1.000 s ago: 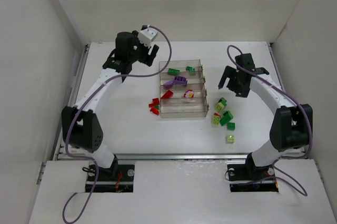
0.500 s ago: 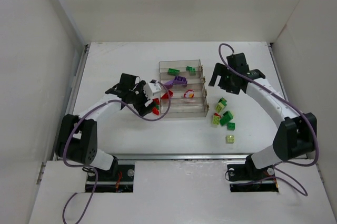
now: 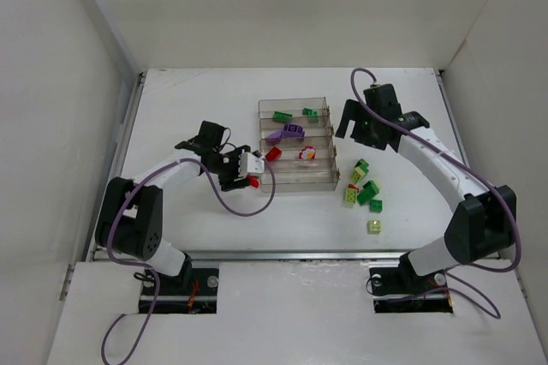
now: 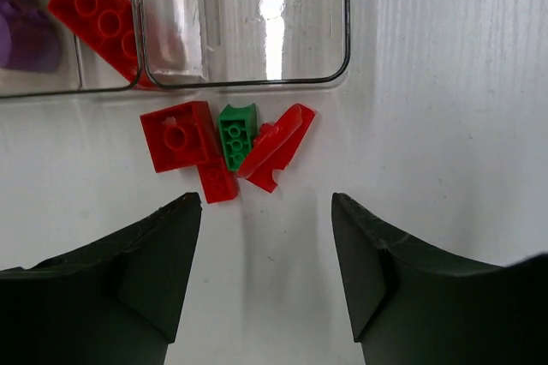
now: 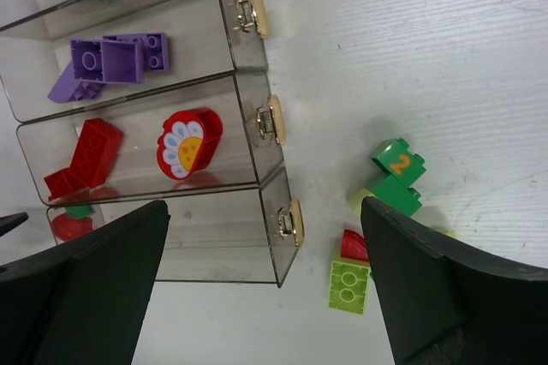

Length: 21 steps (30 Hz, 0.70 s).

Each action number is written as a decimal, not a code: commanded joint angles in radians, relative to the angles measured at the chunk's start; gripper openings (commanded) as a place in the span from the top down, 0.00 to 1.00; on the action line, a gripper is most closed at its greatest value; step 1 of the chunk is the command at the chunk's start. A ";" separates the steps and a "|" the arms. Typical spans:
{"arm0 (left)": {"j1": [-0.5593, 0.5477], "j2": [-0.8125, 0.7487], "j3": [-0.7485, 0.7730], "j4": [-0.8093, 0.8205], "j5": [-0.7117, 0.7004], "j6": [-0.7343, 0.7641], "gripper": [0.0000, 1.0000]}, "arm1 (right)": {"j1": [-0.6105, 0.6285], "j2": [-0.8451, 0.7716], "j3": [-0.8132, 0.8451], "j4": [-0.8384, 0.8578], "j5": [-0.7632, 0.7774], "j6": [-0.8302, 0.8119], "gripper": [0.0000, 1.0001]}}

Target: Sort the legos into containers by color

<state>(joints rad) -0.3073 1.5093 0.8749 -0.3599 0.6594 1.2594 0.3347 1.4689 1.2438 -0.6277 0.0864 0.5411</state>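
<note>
1. While the left gripper (image 4: 265,211) hovers with its jaws partly apart and empty, a clump of red bricks (image 4: 181,135) and one green brick (image 4: 237,132) lies at its twelve o'clock, touching one another, just outside the tray (image 4: 347,31) corner.
2. Straddling them this way probably lines up a pinch on a red piece; the green one wedged among them could come along.
3. Right gripper (image 5: 265,206) hangs spread wide, holding nothing, at the tray's two o'clock by its latches (image 5: 276,119).
4. Loose legos (image 3: 364,190) sit at the tray's four o'clock; inside, green, purple and red each keep separate rows.
</note>
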 commanded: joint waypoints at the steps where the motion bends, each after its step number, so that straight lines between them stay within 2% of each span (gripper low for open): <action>1: -0.021 0.017 0.047 -0.022 0.066 0.156 0.42 | 0.001 0.017 0.062 0.025 0.007 -0.017 0.01; 6: -0.058 0.078 0.078 -0.120 0.046 0.322 0.50 | 0.001 0.008 0.040 0.025 0.007 -0.017 0.01; 14: -0.108 0.138 0.116 -0.131 0.002 0.322 0.63 | 0.001 -0.001 0.031 0.016 0.027 -0.035 0.01; 17: -0.118 0.147 0.116 -0.140 -0.012 0.322 0.76 | 0.001 0.008 0.040 0.007 0.027 -0.035 0.01; 18: -0.118 0.147 0.127 -0.140 -0.021 0.322 0.86 | 0.001 0.008 0.052 0.006 0.027 -0.044 0.01; 21: -0.118 0.147 0.127 -0.165 -0.021 0.298 0.95 | 0.001 0.018 0.052 0.006 0.027 -0.044 0.01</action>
<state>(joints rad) -0.4194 1.6543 0.9813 -0.4545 0.6388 1.5501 0.3347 1.4849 1.2617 -0.6266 0.0978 0.5137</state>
